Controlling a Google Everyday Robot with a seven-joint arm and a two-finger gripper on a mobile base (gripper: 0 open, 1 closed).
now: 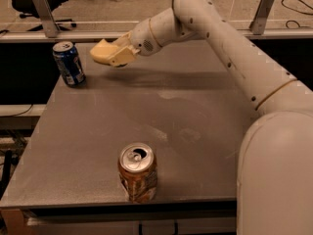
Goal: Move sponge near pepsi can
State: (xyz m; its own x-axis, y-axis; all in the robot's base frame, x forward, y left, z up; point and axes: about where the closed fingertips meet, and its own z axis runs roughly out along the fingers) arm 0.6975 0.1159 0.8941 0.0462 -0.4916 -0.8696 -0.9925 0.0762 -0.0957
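The blue pepsi can (69, 63) with a silver top stands upright at the far left of the grey table (195, 111). My gripper (115, 54) is shut on the pale yellow sponge (103, 52) and holds it in the air above the far part of the table, a short way to the right of the pepsi can. The sponge does not touch the can or the table. The white arm reaches in from the right.
An orange-brown can (138, 172) with an open silver top stands near the table's front edge. A metal rail with posts (44, 13) runs behind the table. Office chairs stand on the floor beyond.
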